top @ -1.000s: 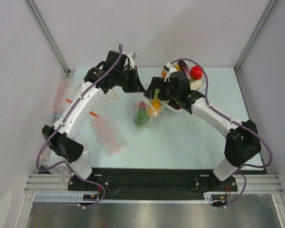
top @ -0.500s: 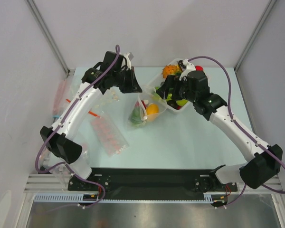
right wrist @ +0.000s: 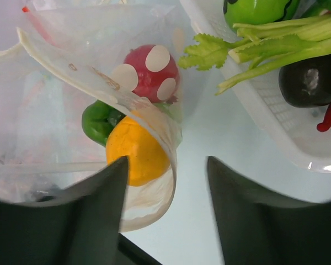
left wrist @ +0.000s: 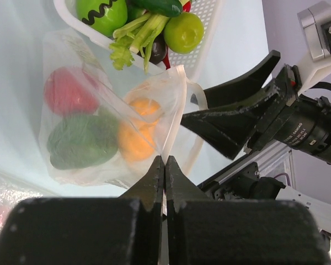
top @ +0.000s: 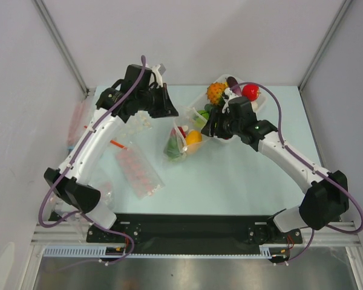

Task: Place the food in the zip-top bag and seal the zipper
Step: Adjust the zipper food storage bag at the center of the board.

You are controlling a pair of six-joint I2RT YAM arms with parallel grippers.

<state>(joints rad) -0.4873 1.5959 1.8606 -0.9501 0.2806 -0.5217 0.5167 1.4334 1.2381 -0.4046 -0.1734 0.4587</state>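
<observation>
white tray [right wrist: 273, 118] close beside zip-top bag [top: 179, 145], bare table [top: 230, 178] toward the arms

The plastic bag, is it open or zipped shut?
Open. The zip-top bag has its rim curled wide apart, unsealed, and the orange fruit and red spotted mushroom show through the gap.

The only lettering in sight is a few lines of small white print on the black motor housing of the right gripper, seen from the left wrist. It is too small and blurred to read. No other text, label, brand or number can be read.
</observation>
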